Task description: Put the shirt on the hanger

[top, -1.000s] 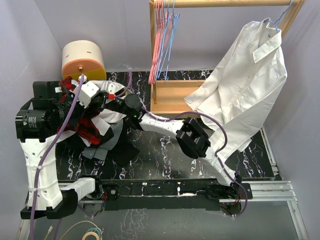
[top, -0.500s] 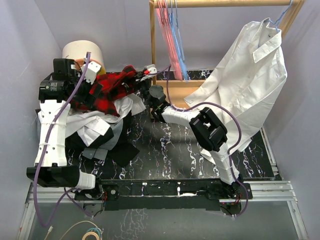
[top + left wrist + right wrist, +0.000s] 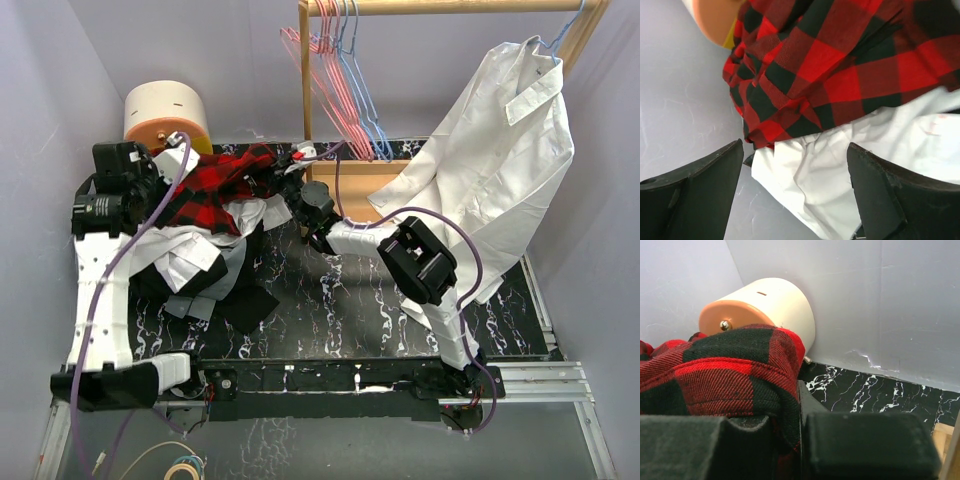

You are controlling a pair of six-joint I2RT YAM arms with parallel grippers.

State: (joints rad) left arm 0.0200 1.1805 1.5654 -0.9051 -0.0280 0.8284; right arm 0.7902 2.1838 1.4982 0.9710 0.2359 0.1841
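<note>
Right end effector [image 3: 790,427] pinches the shirt [image 3: 215,180] (now sagging lower); left end effector [image 3: 795,150] gapes open.

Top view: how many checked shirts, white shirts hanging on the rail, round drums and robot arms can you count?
Red-and-black checked shirt: 1
White shirt hanging on the wooden rail: 1
Cream-and-orange drum: 1
Robot arms: 2, the left arm and the right arm
Total: 5
</note>
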